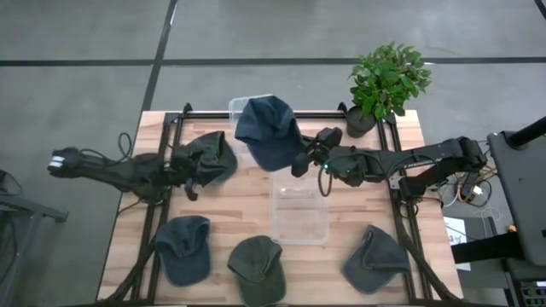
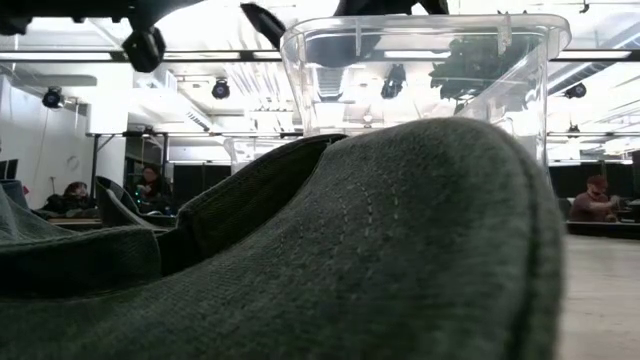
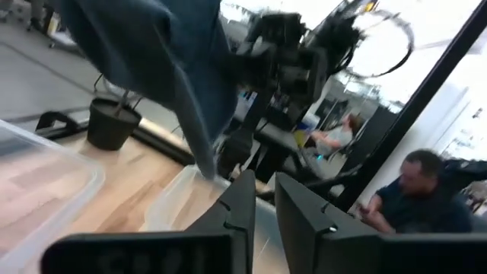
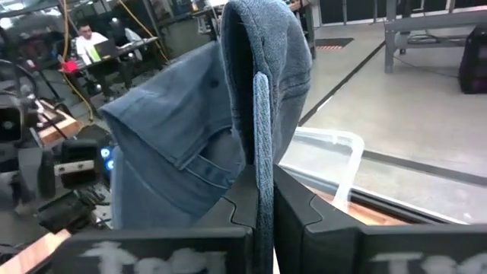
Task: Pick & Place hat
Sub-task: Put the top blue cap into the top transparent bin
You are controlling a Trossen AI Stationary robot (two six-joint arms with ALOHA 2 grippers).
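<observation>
A blue hat (image 1: 269,128) hangs in the air over the table's far middle, beside a clear bin (image 1: 243,107), with my right gripper (image 1: 300,162) shut on it. In the right wrist view the hat (image 4: 190,129) rises in front of the fingers. My left gripper (image 3: 262,217) is at the far left, level. A narrow gap shows between its fingers, with nothing in it. A dark green hat (image 1: 213,158) lies on the table well below it. My right gripper pinches a stitched edge of the blue hat (image 4: 261,179) between its two fingers. The fingers come about level from the table's right. The edge runs upright through the gap. The hat is lifted clear, its crown (image 3: 152,53) spread toward the far left.
A second clear bin (image 1: 299,213) stands mid-table. Three more hats lie along the near edge: blue (image 1: 183,247), green (image 1: 256,269) and grey-blue (image 1: 375,260). The green one fills the low view. A potted plant (image 1: 384,81) stands at the far right. People sit in the room behind.
</observation>
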